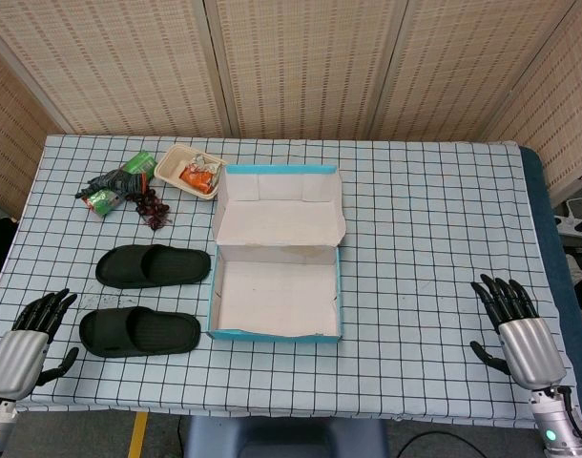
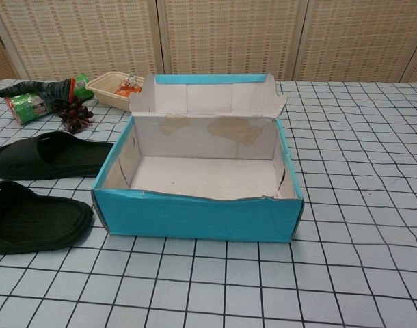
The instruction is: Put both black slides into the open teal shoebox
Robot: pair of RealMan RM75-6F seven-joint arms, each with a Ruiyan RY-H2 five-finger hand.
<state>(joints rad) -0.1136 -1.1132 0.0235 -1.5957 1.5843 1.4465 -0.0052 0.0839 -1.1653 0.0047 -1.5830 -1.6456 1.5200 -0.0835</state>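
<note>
Nothing is done yet. On the checked table (image 1: 434,239) the open teal shoebox (image 1: 275,296) sits empty. Both black slides lie just left of it: far slide (image 1: 153,266), near slide (image 1: 138,331). Left hand (image 1: 33,334) and right hand (image 1: 515,324) hover above the near corners, fingers spread, holding nothing.

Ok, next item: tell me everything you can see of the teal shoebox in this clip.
The teal shoebox sits open near the middle of the checked tablecloth, lid flipped back and standing up behind it. It looks like cardboard: teal outside, plain whitish inside, with brownish stains on the inner back wall. The top edge of its front wall is wavy and slightly torn. It is empty. The two black slides lie just to its left, neither inside; whether the farther one touches it cannot be told. Neither hand touches it.
</note>
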